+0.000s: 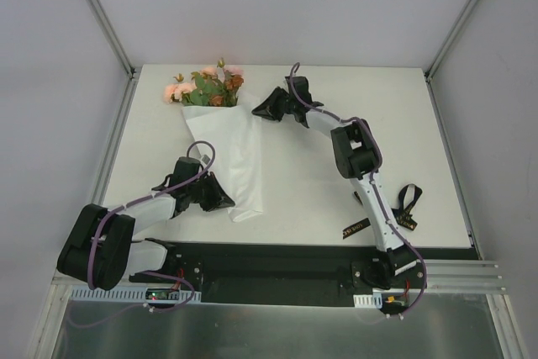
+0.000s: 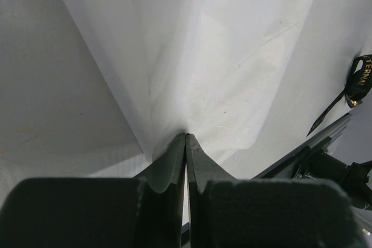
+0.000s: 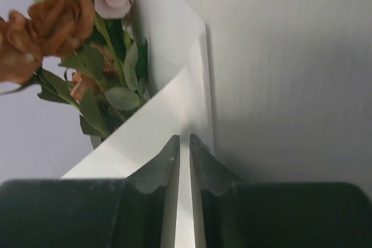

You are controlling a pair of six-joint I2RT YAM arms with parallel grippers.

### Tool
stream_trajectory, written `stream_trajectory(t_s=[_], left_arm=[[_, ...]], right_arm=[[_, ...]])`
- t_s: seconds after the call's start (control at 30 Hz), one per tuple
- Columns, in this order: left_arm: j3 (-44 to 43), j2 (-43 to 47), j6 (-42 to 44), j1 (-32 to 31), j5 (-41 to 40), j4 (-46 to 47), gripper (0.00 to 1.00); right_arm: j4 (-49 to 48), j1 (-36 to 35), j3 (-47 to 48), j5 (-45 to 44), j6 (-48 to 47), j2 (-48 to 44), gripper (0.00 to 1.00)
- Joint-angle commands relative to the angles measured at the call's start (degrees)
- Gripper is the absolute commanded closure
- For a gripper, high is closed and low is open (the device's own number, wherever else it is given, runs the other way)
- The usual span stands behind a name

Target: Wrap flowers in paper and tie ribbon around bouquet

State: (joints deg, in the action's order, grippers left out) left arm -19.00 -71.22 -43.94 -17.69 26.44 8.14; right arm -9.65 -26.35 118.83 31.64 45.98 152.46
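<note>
- Bouquet (image 1: 220, 136), count one. I take its paper as my landmark. It lies flat on the matte white table (image 1: 420, 124), with the blooms at the far end.
- Paper (image 1: 229, 161), count one sheet. It is thin, white and slightly translucent, with soft creases and overlapping layers. It is folded lengthwise into a long loose wrap around the stems, and its top edge is cut straight with a sharp corner.
- Flowers (image 1: 206, 86), count one bunch. They spill out of the paper's far opening. The petals look like ruffled fabric in pink, peach and rust-brown, and the oval leaves are dull green on thin green stems. In the right wrist view I count two rust-brown blooms and one pink one. I cannot count the rest for certain.
- Ribbon (image 1: 408, 208), count one. It is narrow, glossy black satin with gold lettering, lying looped on the table well apart from the paper, to its right and nearer to me.
- Left gripper (image 2: 186, 136), count one, with dark wedge-shaped fingers. It sits at the paper's near left corner. The jaws are fully together and the paper's edge is pinched at their tips.
- Right gripper (image 3: 180, 139), count one, of the same build. It sits at the paper's far right edge, just beside the leaves. The jaws are nearly together, clamped on a strip of paper that runs between them.
</note>
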Motion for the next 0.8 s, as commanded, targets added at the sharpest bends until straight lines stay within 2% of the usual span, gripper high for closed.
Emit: stream_trajectory(t_s=[0.0, 0.13, 0.17, 0.27, 0.33, 0.37, 0.43, 0.47, 0.57, 0.63, 0.67, 0.7, 0.77], left_arm=[[1.25, 0.29, 1.67, -0.68, -2.18, -3.57, 1.00], [0.81, 1.08, 0.79, -0.68, 0.10, -3.48, 1.00], [0.20, 1.35, 0.01, -0.68, 0.98, -3.40, 0.97], [-2.08, 3.80, -1.40, -0.50, 3.17, -3.48, 0.81], [-3.66, 5.99, -2.46, 0.38, 4.49, -3.48, 0.72], [-5.41, 6.70, -3.16, 0.81, 5.37, -3.48, 0.63], [-7.35, 8.11, -3.69, 2.74, 6.08, -3.66, 0.57], [-9.28, 8.29, -4.22, 3.62, 6.43, -3.66, 0.55], [-12.98, 7.68, -3.61, 7.22, 6.79, -4.62, 0.53], [-14.82, 5.67, -3.26, 10.64, 7.23, -4.89, 0.56], [-15.36, 4.96, -2.73, 11.62, 7.05, -4.89, 0.57], [-15.97, 4.08, -2.12, 12.67, 6.09, -4.89, 0.57], [-18.25, 0.48, -0.45, 14.87, 4.86, -5.24, 0.57]], right_arm=[[3.31, 0.95, 8.51, -5.09, -2.37, 4.84, 0.85], [2.53, 1.39, 17.91, -6.32, -4.92, 8.28, 0.86], [3.14, 1.56, 19.32, -6.24, -6.06, 8.64, 0.86], [6.56, 2.00, 20.75, -5.36, -11.77, 5.67, 0.84], [7.71, 2.88, 18.13, -3.17, -15.45, -1.50, 0.83], [10.94, 2.97, 14.54, -2.55, -17.30, -5.03, 0.82], [16.65, 3.23, 10.48, -3.42, -21.78, -11.46, 0.77], [20.86, 3.32, 5.33, -3.77, -25.20, -18.36, 0.75], [23.18, 3.58, -4.79, -2.82, -28.48, -30.68, 0.67], [23.01, 3.41, -15.77, 1.31, -29.10, -36.42, 0.63], [21.01, 3.24, -19.82, 2.45, -28.40, -41.67, 0.61], [19.16, 2.28, -28.65, 5.25, -28.31, -43.98, 0.59], [14.60, 0.43, -35.82, 5.81, -28.31, -48.55, 0.54]])
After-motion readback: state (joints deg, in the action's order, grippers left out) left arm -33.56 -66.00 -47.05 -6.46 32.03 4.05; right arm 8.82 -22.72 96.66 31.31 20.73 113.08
